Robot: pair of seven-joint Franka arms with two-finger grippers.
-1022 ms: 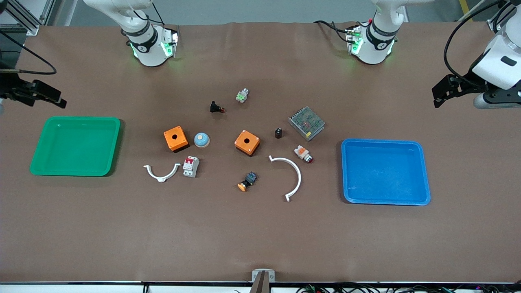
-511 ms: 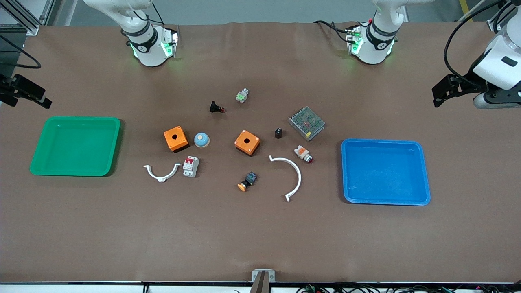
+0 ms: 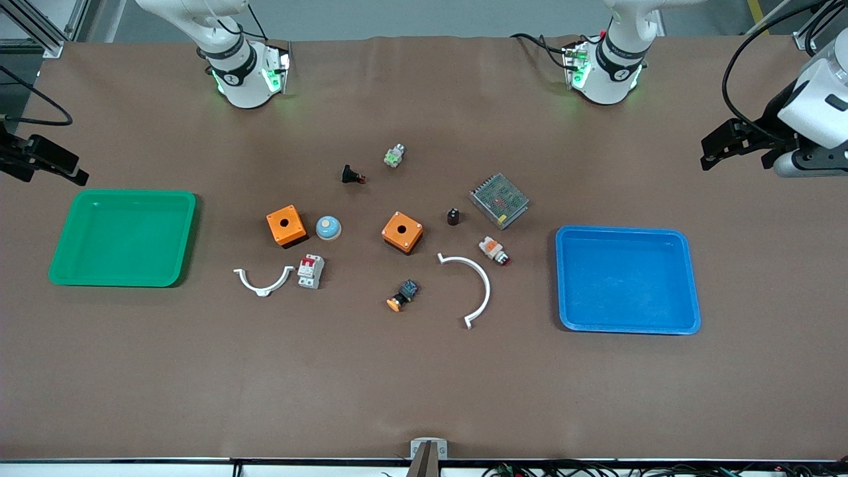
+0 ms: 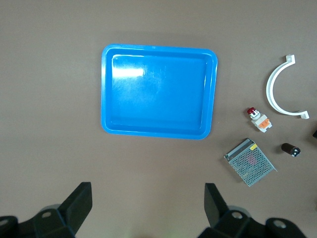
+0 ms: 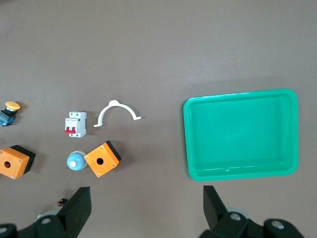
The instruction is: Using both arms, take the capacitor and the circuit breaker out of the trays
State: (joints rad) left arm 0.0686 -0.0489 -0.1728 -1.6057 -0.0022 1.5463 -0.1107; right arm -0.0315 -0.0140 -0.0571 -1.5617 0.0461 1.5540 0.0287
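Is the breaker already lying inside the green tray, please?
No, the breaker lies on the bare table beside a white curved clip, apart from the green tray, which holds nothing.

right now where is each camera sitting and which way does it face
Front view: high across the table, facing both bases; left gripper and right gripper hang at the table's ends.
Left wrist view: looks down on the blue tray and capacitor; its open fingers show.
Right wrist view: looks down on the green tray and breaker; its open fingers show.
Front and left wrist views share the blue tray.
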